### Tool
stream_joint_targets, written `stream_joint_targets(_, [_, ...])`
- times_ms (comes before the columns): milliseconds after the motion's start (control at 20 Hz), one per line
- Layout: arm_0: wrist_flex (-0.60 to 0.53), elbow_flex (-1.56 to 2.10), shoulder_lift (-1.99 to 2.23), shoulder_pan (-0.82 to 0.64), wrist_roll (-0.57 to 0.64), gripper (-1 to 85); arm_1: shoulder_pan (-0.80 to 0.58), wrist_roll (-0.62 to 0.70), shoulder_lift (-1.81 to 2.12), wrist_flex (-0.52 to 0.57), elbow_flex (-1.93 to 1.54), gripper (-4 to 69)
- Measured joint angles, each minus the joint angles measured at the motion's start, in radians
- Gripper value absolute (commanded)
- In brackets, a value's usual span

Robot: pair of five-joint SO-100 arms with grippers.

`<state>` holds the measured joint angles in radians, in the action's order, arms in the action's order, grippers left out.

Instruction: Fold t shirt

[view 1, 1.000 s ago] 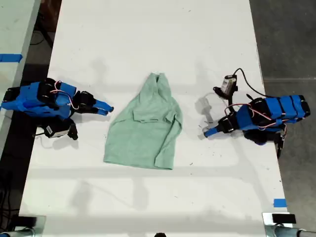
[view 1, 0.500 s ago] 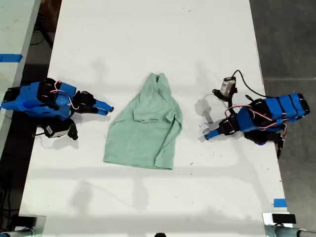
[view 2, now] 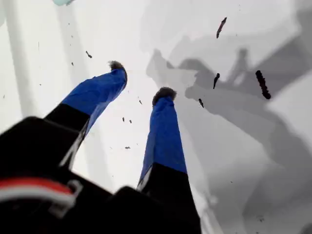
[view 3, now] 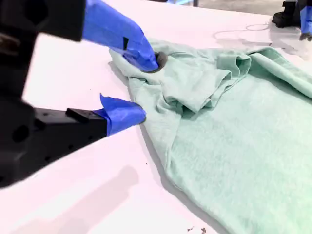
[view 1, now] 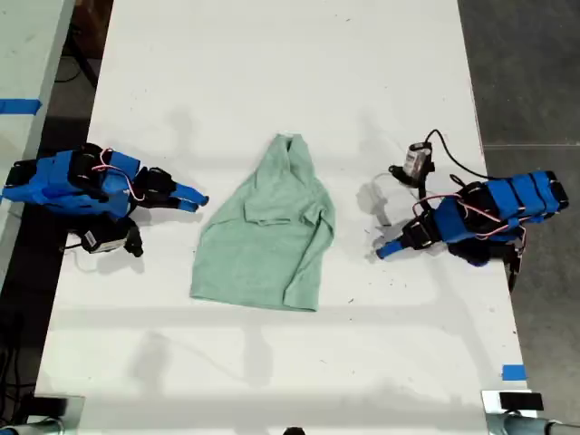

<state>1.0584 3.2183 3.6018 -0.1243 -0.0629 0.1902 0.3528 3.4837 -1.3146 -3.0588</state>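
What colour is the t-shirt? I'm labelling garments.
Pale mint green all over, no pattern; the t shirt shows best in the exterior view.

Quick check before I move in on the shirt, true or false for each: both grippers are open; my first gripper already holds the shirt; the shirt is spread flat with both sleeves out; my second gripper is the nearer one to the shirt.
1. Both grippers are open. True: my first gripper and my second gripper each show their fingers apart.
2. My first gripper already holds the t shirt. False: only bare table lies between its fingers.
3. The t shirt is spread flat with both sleeves out. False: it is rumpled, with cloth bunched and folded over its middle.
4. My second gripper is nearer the t shirt. True: it sits just off the edge on the exterior view's left.
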Motion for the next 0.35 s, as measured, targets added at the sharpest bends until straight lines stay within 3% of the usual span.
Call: stream_joint_targets(350, [0.000,0.000,0.000,0.000,0.000,13.1,0.029,0.002,0.000,0.000,0.000,14.1])
